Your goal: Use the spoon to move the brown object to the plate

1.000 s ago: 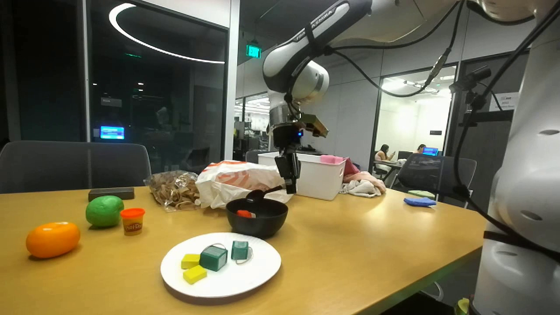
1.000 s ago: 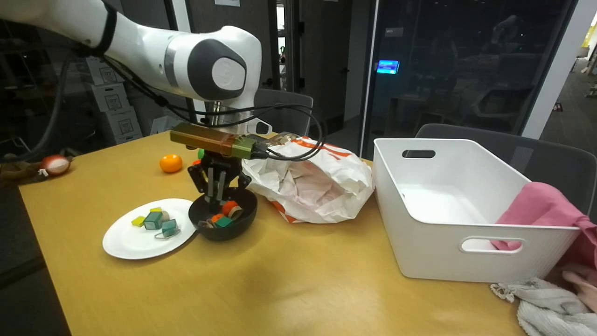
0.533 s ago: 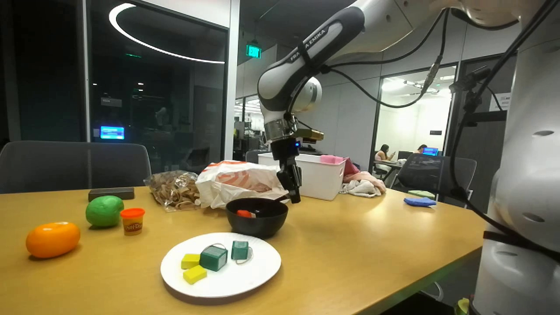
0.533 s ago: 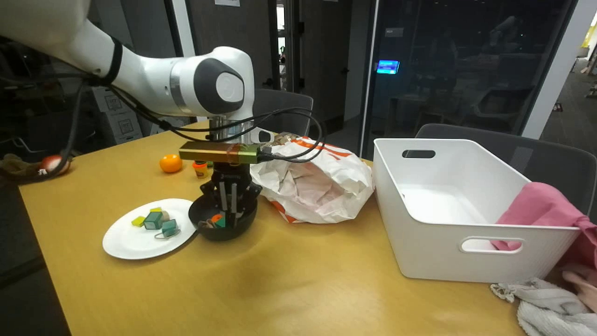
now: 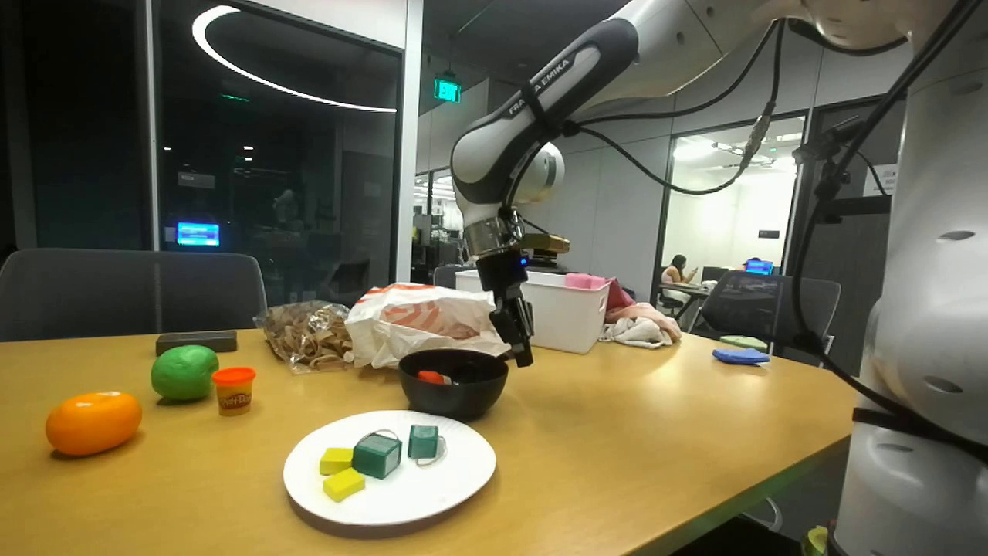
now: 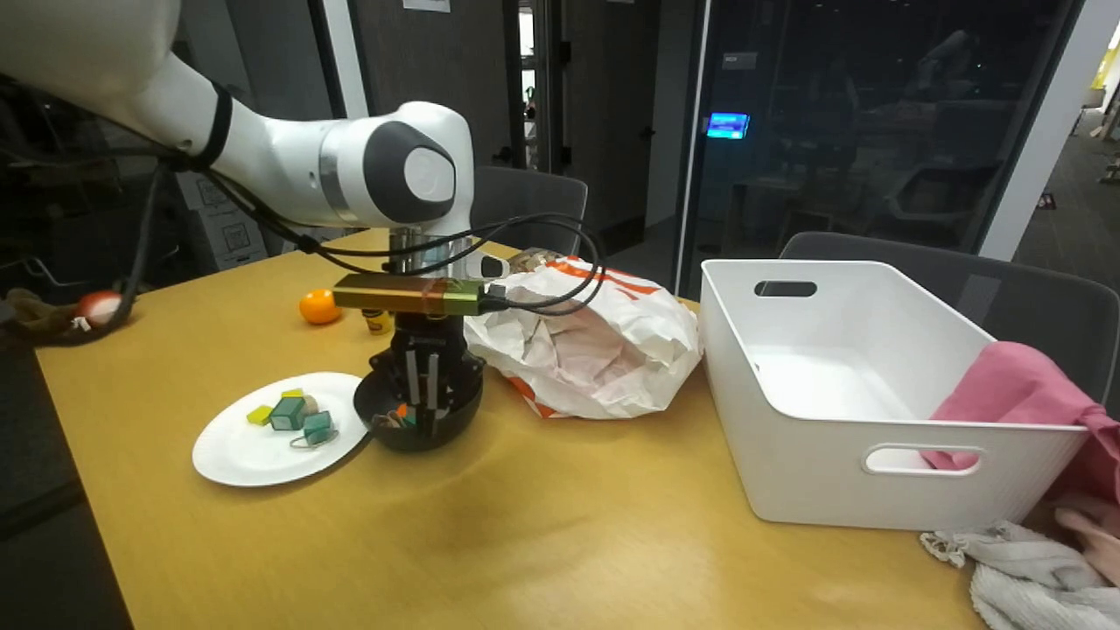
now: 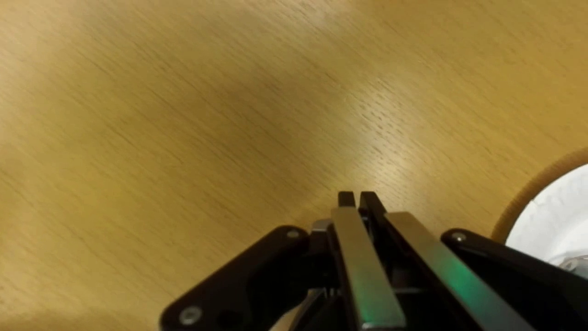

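Observation:
My gripper (image 5: 523, 360) is shut on the dark spoon's handle (image 5: 505, 356) beside the black bowl's rim; the spoon's head reaches down into the bowl (image 5: 454, 400) and is mostly hidden. In the wrist view the fingertips (image 7: 358, 198) stand close with a thin gap, and the spoon is hidden there. In an exterior view, a small brownish thing (image 6: 385, 420) lies in the bowl among orange and green pieces, partly covered by the gripper. The white plate (image 5: 444, 490) is beside the bowl and holds yellow and green blocks; its rim shows in the wrist view (image 7: 546, 230).
A crumpled white bag (image 5: 424, 316) and a white bin (image 6: 875, 472) stand behind the bowl. A green fruit (image 5: 185, 373), a Play-Doh tub (image 5: 234, 391) and an orange fruit (image 5: 94, 423) are on the table beyond the plate. A blue cloth (image 5: 739, 356) lies nearer the robot base.
My gripper has come down beside the bowl and tilted a little. The spoon, raised over the rim a second ago, has dropped into the bowl. Plate and bowl have not moved.

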